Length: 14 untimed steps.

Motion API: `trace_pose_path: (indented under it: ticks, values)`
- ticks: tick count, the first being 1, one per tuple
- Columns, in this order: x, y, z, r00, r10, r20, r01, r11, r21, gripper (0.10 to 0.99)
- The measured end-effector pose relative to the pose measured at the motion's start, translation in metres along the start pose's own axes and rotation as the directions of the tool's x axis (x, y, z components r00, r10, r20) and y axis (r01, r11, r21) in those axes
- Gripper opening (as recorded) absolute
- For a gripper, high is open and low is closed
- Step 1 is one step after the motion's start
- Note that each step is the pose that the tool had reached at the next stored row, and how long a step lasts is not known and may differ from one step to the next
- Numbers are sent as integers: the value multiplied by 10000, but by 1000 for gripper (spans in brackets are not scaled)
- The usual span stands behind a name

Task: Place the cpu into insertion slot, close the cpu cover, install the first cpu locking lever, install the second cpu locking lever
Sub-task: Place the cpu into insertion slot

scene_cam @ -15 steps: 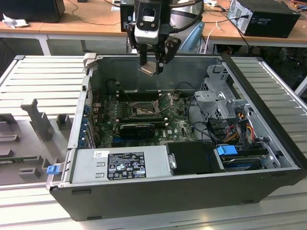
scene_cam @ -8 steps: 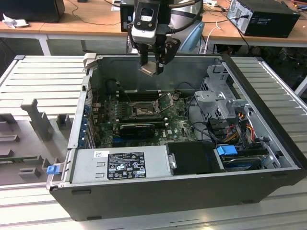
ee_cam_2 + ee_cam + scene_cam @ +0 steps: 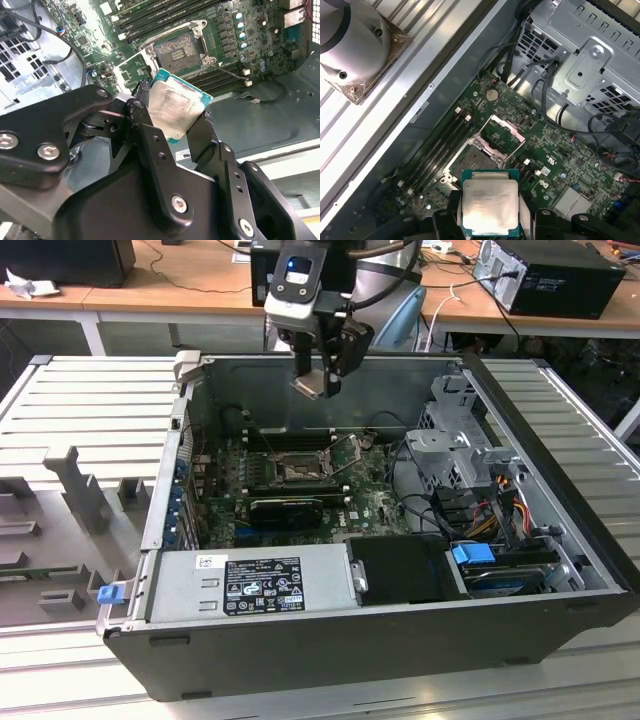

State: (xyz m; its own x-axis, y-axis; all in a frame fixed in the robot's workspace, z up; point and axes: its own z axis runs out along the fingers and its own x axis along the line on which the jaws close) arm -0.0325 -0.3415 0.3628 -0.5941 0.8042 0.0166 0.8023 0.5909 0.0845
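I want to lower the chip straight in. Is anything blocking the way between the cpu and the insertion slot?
Nothing visible does. The gripper holds the cpu above the open case; the insertion slot lies uncovered, with the cpu cover swung up beside it, not over it.

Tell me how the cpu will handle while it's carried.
The cpu looks thin, flat and rigid, so probably stiff and light. Its smooth metal face looks slippery; the hand grips only its edges, so it might twist or slip.
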Motion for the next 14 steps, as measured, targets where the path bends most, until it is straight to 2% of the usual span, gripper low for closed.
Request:
trace_pose_path:
  ticks: [4, 6, 9, 11, 14]
  values:
    - [0, 0, 1, 9991, 418, 35, -418, 9991, -8, 541]
    - [0, 0, 2, 9968, 794, 67, -794, 9968, -16, 541]
    - [0, 0, 2, 9929, 1189, 99, -1189, 9929, -24, 541]
    - [0, 0, 2, 9865, 1632, 129, -1632, 9866, -26, 541]
    - [0, 0, 2, 9818, 1894, 144, -1893, 9819, -23, 541]
